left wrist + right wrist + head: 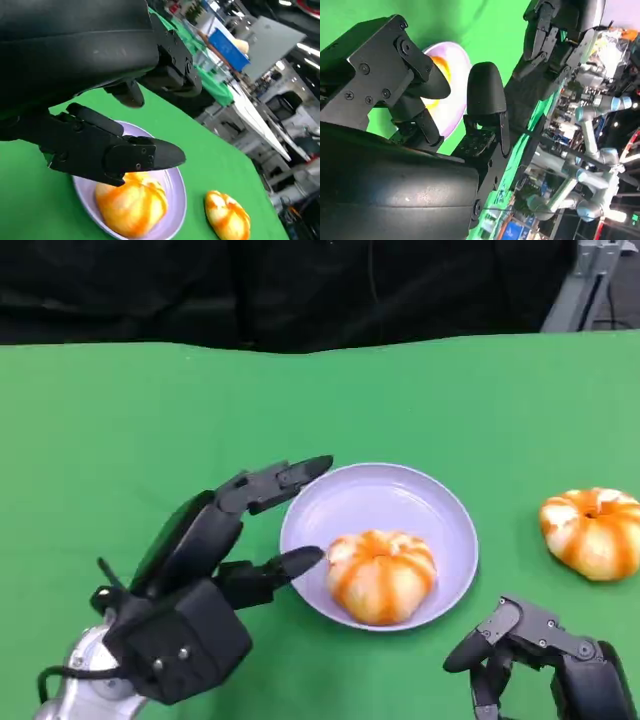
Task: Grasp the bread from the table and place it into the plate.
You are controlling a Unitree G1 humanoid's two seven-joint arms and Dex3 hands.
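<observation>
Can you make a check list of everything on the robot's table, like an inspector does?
Surface: green table, smooth.
Job's things: one bread lies in the purple plate; a second bread sits on the table, apart from the plate.
Clutter: nothing seen.
Hands: left hand open, fingers by the plate's rim, holding nothing; right hand low by the table's near edge, holding nothing, fingers hard to judge.
Cables: a thin black one at the left wrist.
Surroundings: dark curtain behind; other robot arms and benches beyond.
</observation>
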